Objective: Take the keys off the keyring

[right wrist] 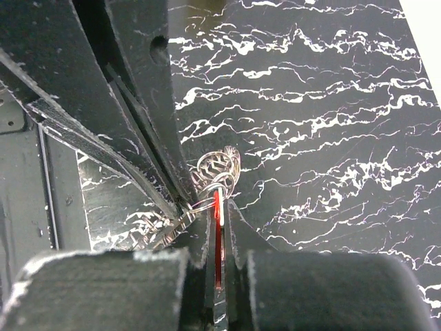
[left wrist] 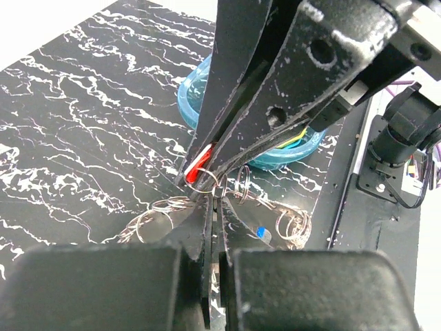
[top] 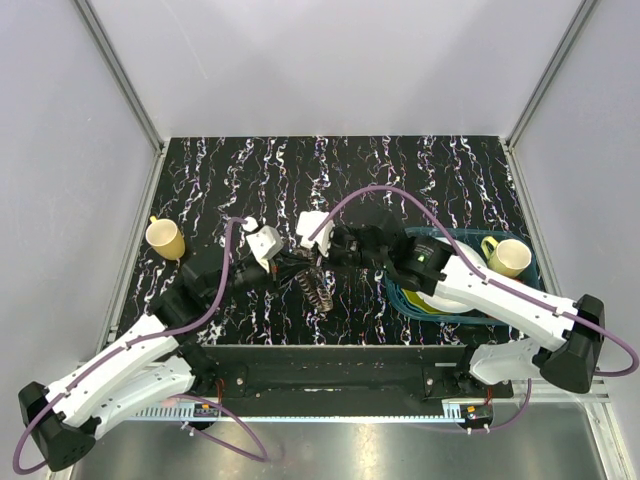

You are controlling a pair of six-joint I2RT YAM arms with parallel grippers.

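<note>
Both grippers meet over the middle of the table. In the right wrist view my right gripper [right wrist: 219,207] is shut edge-on on the red key [right wrist: 218,231]. The left wrist view shows the red key [left wrist: 200,162] pinched between the right gripper's fingers [left wrist: 275,117]. My left gripper [left wrist: 213,198] is shut on a ring of the keyring [left wrist: 238,183]. Its silvery loops spread on both sides. The blue key [left wrist: 262,233] hangs below, beside more loops. From above, the keyring [top: 319,290] dangles under the left gripper [top: 298,268] and right gripper [top: 322,257].
A yellow mug [top: 165,238] stands at the left of the table. A teal basket [top: 520,290] on the right holds another yellow mug [top: 508,258] and plates [top: 440,298]. It lies just under the right arm.
</note>
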